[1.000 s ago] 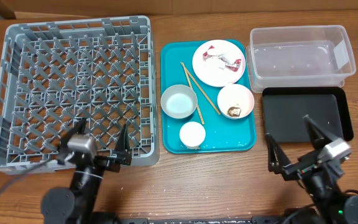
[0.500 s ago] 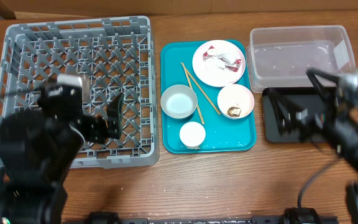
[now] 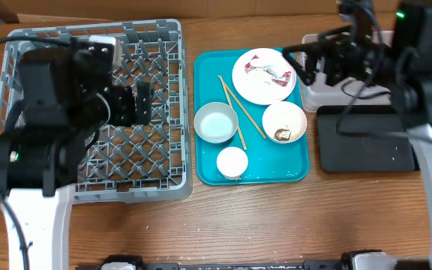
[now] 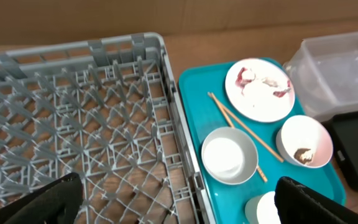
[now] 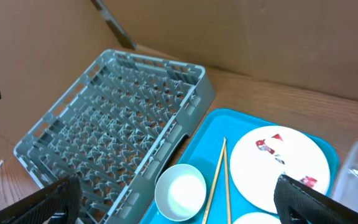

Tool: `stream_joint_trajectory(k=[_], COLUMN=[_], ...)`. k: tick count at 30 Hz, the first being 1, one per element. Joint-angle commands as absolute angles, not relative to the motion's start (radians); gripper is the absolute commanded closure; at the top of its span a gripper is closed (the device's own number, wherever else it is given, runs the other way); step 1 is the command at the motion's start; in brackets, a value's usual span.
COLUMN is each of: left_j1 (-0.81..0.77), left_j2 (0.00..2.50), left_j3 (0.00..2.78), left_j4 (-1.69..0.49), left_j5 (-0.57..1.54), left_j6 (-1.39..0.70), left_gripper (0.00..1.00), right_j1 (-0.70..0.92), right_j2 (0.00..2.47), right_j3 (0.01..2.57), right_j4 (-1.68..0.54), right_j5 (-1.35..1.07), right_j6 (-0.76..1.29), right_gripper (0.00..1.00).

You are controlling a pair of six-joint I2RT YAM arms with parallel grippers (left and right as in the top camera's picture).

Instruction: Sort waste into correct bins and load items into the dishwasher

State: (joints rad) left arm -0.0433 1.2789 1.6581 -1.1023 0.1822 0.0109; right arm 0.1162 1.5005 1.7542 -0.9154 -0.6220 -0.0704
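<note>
The pale pink plate (image 3: pixel 264 75) on the teal tray (image 3: pixel 208 171) carries crumpled white and red wrappers (image 3: pixel 273 75). Beside it lie two chopsticks (image 3: pixel 240 114), an empty bowl (image 3: pixel 215 122), a bowl (image 3: pixel 284 120) holding a brown lump (image 3: pixel 282 134), and a white cup (image 3: pixel 232 162). My left gripper (image 3: pixel 137 105) is open and empty above the grey dish rack (image 3: pixel 167 82). My right gripper (image 3: pixel 312 64) is open and empty, high between the plate and the clear tub (image 3: pixel 317 91). The black tray (image 3: pixel 366 142) lies in front of the tub. The left wrist view shows the rack (image 4: pixel 73 124), plate (image 4: pixel 259 89) and bowls (image 4: pixel 229 155).
The rack has nothing in it and fills the left of the table. My right arm hides much of the clear tub from overhead. The right wrist view shows the rack (image 5: pixel 117 118), the empty bowl (image 5: pixel 180 191) and the plate (image 5: pixel 284 158). Cardboard walls stand behind.
Both arms rose from the table's front edge and swung to the back: the left over the rack, the right over the tub and plate. Nothing was picked up.
</note>
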Motion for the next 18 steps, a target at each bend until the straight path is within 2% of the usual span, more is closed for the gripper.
stream_joint_trajectory(k=[1, 9, 12, 18], left_j1=[-0.039, -0.039, -0.039, -0.039], left_j2=[1.324, 1.426, 1.452, 1.493], left_j3=[1.678, 1.678, 1.678, 1.678], left_j4=[-1.118, -1.126, -1.126, -1.169], left_j5=[0.174, 0.185, 0.185, 0.185], left_j6=[0.030, 0.019, 0.019, 0.019], left_gripper=[0.00, 0.00, 0.00, 0.00], right_j1=[0.119, 0.133, 0.185, 0.373], right_j2=[1.550, 1.628, 1.647, 1.719], right_j3=[1.789, 1.789, 1.789, 1.789], right_j4=[-0.911, -0.919, -0.909, -0.873], right_j5=[-0.635, -0.628, -0.481, -0.004], right_j6=[-0.083, -0.113, -0.113, -0.206], right_gripper=[0.00, 0.00, 0.00, 0.00])
